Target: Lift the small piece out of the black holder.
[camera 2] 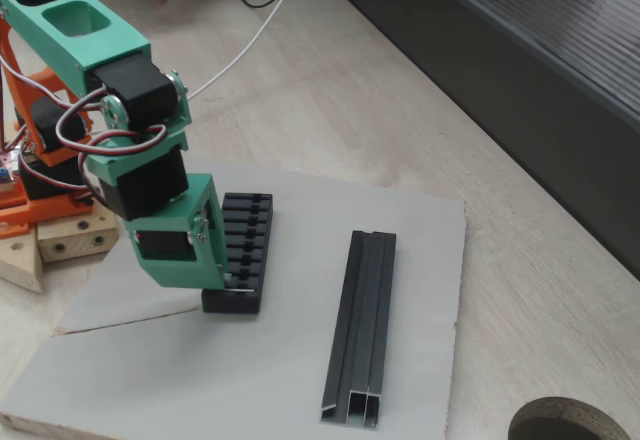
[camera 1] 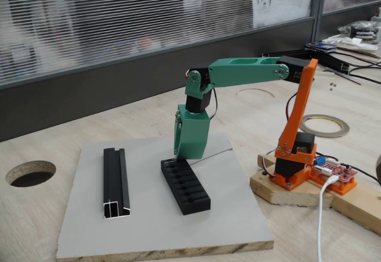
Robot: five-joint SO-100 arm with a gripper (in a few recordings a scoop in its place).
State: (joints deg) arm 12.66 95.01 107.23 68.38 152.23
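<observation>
The black holder (camera 1: 186,186) (camera 2: 240,250), a short slotted block, lies on the grey board. My green gripper (camera 1: 177,156) (camera 2: 228,286) points straight down onto one end of it, the far end in one fixed view and the near end in the other. The moving jaw lies close along the fixed finger, so the gripper looks shut. A tiny pale speck (camera 2: 238,282) shows at the fingertips in the end slot; it may be the small piece. I cannot tell whether the fingers hold it.
A longer black U-channel rail (camera 1: 116,181) (camera 2: 365,325) lies on the grey board (camera 1: 238,220) beside the holder. A thin crack runs across the board by the gripper. The orange arm base (camera 1: 297,161) stands on a wooden block. A round hole (camera 1: 30,172) is cut in the table.
</observation>
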